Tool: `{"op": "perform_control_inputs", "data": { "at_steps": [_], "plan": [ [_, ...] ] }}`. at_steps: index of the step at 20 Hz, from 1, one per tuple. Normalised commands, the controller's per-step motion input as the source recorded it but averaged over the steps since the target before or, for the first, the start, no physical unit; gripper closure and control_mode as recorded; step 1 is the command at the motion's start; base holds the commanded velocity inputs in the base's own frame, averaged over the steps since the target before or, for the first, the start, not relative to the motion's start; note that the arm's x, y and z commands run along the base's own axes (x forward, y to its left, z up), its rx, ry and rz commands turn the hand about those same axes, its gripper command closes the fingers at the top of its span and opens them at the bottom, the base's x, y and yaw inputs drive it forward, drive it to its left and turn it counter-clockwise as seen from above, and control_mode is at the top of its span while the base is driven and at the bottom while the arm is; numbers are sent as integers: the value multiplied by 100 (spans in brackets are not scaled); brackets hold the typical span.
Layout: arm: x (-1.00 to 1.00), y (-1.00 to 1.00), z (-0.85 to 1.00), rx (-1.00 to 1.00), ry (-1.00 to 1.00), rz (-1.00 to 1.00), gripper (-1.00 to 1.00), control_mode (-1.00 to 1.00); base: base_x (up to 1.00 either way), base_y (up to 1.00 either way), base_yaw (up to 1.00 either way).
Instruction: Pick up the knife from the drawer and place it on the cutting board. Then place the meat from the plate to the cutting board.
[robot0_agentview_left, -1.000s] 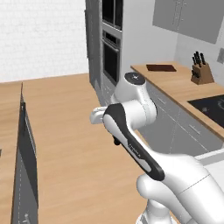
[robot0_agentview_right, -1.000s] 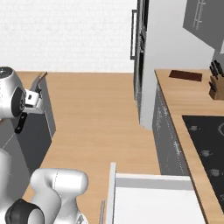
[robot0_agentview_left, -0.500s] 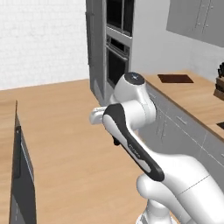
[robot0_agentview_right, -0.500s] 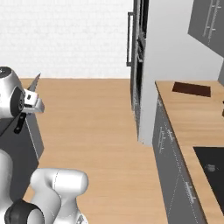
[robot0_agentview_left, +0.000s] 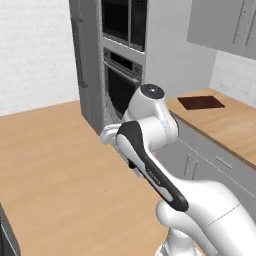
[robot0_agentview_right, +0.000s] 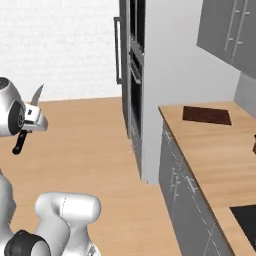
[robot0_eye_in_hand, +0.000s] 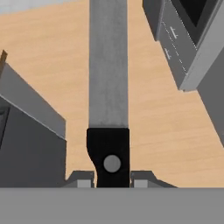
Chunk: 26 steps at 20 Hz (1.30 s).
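Knife (robot0_eye_in_hand: 108, 87) clamped at handle by fingers (robot0_eye_in_hand: 84, 180), blade pointing straight ahead.

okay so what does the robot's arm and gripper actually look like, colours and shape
The arm is glossy white with rounded, bulbous segments, a black band curving along one link and a dark cap on top of a joint. The gripper has two small grey finger tips.

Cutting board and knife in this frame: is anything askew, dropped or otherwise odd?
Nothing stands out. The knife sits straight between the fingers of the hand, gripped at its black handle, blade pointing away. In the right base view its blade rises above the hand and the handle hangs below. The cutting board lies flat and bare on the counter.
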Motion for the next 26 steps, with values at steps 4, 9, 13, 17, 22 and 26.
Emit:
{"op": "perform_control_inputs", "data": {
  "at_steps": [4,9,13,17,22,26],
  "plan": [
    [0,0,0,0,0,0,100,100,100,12,-39],
    [0,0,0,0,0,0,100,100,71,1,-50],
    [0,0,0,0,0,0,100,100,30,0,-61],
    [0,0,0,0,0,0,100,100,21,0,-64],
    [0,0,0,0,0,0,100,100,53,20,-56],
    [0,0,0,0,0,0,100,100,78,43,-50]
  ]
}}
